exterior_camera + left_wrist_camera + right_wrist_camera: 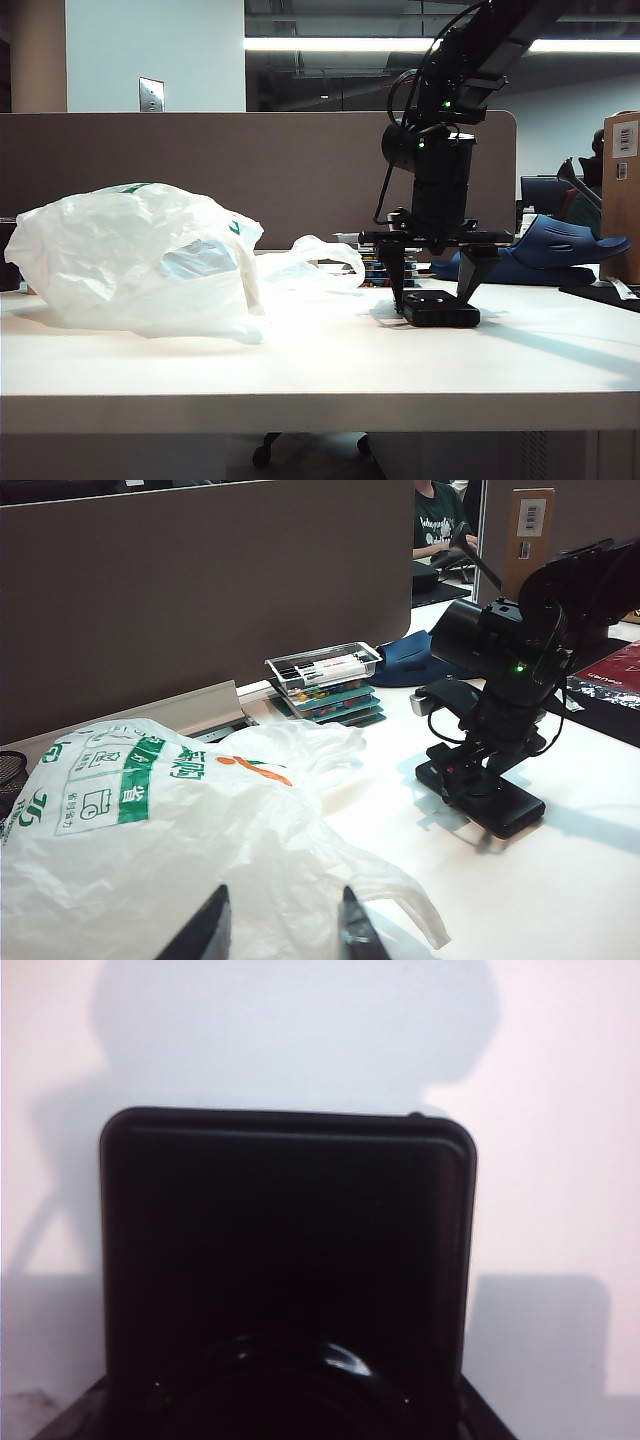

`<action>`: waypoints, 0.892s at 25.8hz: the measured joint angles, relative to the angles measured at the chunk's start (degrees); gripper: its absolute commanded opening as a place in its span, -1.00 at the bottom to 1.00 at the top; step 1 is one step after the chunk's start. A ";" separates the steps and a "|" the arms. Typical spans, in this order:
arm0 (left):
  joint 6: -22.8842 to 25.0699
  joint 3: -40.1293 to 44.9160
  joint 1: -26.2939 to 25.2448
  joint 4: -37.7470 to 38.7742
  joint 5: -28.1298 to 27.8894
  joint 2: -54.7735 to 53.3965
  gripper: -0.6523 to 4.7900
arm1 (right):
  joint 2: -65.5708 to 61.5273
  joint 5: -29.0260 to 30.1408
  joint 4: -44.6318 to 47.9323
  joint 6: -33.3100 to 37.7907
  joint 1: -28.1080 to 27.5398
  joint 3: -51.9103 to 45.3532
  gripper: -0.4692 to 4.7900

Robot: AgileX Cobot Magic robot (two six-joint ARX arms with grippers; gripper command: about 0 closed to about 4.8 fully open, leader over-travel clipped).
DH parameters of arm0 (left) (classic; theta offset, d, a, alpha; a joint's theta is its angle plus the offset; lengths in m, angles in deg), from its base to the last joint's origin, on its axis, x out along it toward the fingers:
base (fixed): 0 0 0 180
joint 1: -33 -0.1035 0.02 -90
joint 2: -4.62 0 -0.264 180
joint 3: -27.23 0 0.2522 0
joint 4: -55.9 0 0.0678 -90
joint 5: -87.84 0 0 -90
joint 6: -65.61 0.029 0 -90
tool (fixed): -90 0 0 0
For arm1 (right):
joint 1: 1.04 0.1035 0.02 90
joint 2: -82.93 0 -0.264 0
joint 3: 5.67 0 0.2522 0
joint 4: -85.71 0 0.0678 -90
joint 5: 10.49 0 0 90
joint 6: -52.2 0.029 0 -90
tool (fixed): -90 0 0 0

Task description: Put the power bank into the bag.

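Observation:
The power bank [440, 308] is a flat black slab lying on the white table, right of centre. My right gripper [432, 302] points straight down over it, closed on it, one finger at each side and the tips down at table level. In the right wrist view the power bank [290, 1240] fills most of the frame and the fingers are lost in the dark. The bag [140, 260] lies crumpled on the left, its loop handle trailing toward the power bank. My left gripper [284, 890] is open well clear of the bag [180, 830], holding nothing. From there the power bank [500, 805] shows under the right gripper [480, 780].
A dark blue slipper [560, 245] lies behind the right arm. A stack of colourful cases under a clear tray [325, 680] stands against the brown partition [300, 170]. A cardboard box [622, 190] is at the far right. The table's front edge [320, 405] runs across the exterior view.

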 measured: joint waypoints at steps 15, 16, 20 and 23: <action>2.27 0.00 0.00 -1.40 0.00 -0.20 -0.11 | 0.55 0.15 -0.28 -0.11 -0.02 -0.22 0.18; 2.25 0.00 0.00 -3.04 0.02 -0.55 0.00 | 0.61 0.35 -1.53 -0.13 -0.02 0.24 0.18; 2.36 -0.04 0.00 -6.99 1.25 -2.75 0.15 | 0.52 0.68 -5.27 -0.28 0.00 3.52 0.18; 2.36 -0.63 0.00 -8.13 2.21 -5.70 0.15 | 0.52 0.72 -5.73 -0.72 -0.02 6.67 0.18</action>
